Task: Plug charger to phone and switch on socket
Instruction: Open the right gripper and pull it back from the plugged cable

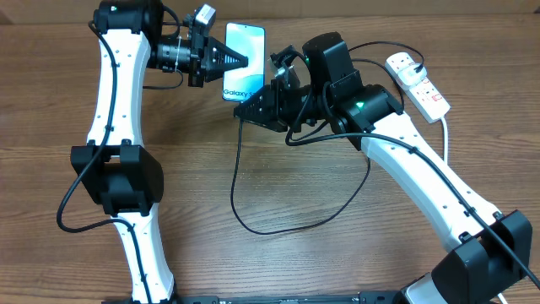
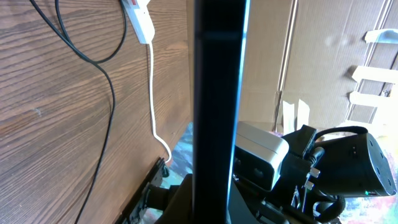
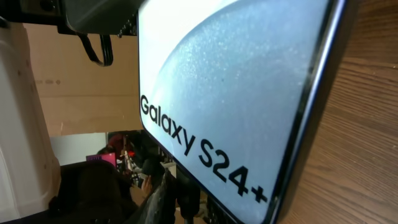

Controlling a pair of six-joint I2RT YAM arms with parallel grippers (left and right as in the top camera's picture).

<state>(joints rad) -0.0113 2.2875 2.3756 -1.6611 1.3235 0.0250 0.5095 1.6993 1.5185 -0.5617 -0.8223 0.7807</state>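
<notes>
The phone [image 1: 246,46] is lit blue-teal with "Galaxy" text and is held up above the far middle of the table. My left gripper [image 1: 239,60] is shut on its left edge. In the left wrist view the phone [image 2: 217,93] shows edge-on as a dark bar. My right gripper [image 1: 250,106] is just below the phone's lower edge, holding the charger's connector end [image 3: 186,198]. The phone's screen [image 3: 236,87] fills the right wrist view. The black charger cable [image 1: 253,226] loops toward the front of the table. The socket [image 1: 418,82], a white strip with red switches, lies at the far right.
The socket's thick white cord [image 1: 445,135] runs down beside my right arm and also shows in the left wrist view [image 2: 152,93]. Cardboard boxes [image 2: 311,56] stand beyond the table's edge. Both arm bases stand at the front of the table.
</notes>
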